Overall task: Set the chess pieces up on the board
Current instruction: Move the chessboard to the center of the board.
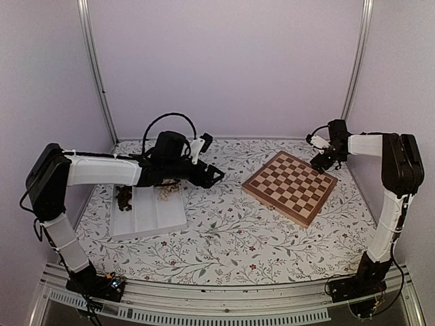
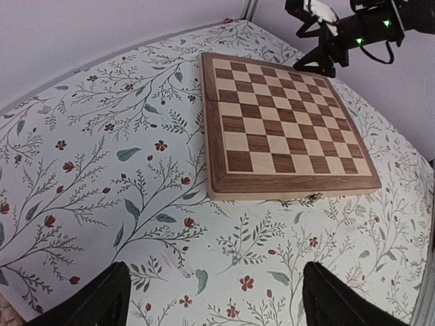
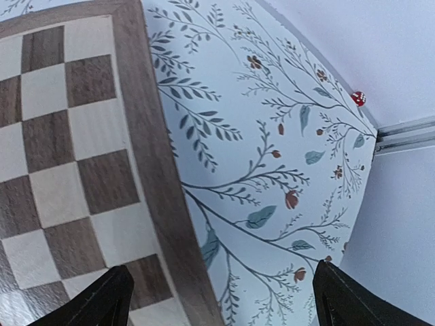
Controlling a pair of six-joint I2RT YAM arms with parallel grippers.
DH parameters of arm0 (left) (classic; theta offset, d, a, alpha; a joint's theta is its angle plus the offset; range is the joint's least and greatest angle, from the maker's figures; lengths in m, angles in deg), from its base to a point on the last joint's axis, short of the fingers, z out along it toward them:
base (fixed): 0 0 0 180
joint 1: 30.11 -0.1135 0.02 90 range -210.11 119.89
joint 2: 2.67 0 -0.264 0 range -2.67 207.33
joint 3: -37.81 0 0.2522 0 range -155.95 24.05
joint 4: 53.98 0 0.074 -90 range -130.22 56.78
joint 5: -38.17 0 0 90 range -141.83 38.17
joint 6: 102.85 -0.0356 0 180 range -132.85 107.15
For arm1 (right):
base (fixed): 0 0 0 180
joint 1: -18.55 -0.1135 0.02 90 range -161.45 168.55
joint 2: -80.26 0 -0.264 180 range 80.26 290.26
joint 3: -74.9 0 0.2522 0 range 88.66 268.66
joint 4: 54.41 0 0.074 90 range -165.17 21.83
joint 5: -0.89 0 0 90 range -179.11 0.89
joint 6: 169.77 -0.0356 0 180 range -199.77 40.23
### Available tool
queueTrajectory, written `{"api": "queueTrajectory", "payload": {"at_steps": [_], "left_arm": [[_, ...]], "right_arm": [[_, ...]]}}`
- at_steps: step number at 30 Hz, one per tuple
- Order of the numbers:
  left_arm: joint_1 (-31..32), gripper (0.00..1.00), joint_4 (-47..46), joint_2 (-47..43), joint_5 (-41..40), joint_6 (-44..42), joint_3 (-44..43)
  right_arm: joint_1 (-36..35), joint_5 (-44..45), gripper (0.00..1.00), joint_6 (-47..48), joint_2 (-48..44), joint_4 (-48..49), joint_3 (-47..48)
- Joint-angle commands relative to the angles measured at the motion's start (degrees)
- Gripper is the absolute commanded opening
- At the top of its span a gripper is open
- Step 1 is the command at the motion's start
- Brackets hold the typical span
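We saw the board (image 1: 291,188) lying at an angle on the flowered cloth (image 1: 224,231), right of centre, while the chess pieces (image 1: 124,198) sat in dark and pale heaps in the white tray (image 1: 151,219) at the left. Our left gripper (image 1: 215,175) hung between tray and board with its jaws spread wide. Our right gripper (image 1: 318,163), equally wide and holding nothing, hovered at the board's far edge.

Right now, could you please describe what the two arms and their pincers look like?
Both the left arm and right arm have white-covered links and black joints. A black cable loops over the left wrist. The left pincer and right pincer have black fingers.
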Motion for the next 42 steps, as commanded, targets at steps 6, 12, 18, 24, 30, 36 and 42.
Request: {"api": "queueTrajectory", "payload": {"at_steps": [6,12,18,24,30,36,42], "left_arm": [[2.6,0.92,-0.4,20.1,-2.1,5.0,-19.6],[1.7,0.66,3.6,30.4,3.4,9.6,-32.7],[0.2,0.08,5.2,37.7,6.2,17.9,-42.0],[0.1,0.00,14.4,45.6,3.0,18.6,-53.1],[0.0,0.00,18.6,49.4,3.9,17.7,-57.2],[0.1,0.00,19.5,49.6,5.4,16.1,-55.8],[1.2,0.00,21.5,48.7,8.9,11.0,-53.6]], "right_arm": [[6.4,-5.2,0.93,-11.9,-10.5,-6.1,-1.4],[16.0,-16.3,0.11,-21.2,-11.3,-13.8,-1.5],[16.9,-16.0,0.00,-21.8,-7.8,-16.5,-5.4],[17.0,-16.7,0.00,-22.0,-5.1,-15.2,-8.1],[17.0,-19.5,0.00,-21.6,-2.5,-15.2,-8.2],[16.7,-23.0,0.00,-21.2,0.2,-15.8,-7.6],[16.2,-25.6,0.00,-21.0,0.1,-14.9,-7.9]]}}
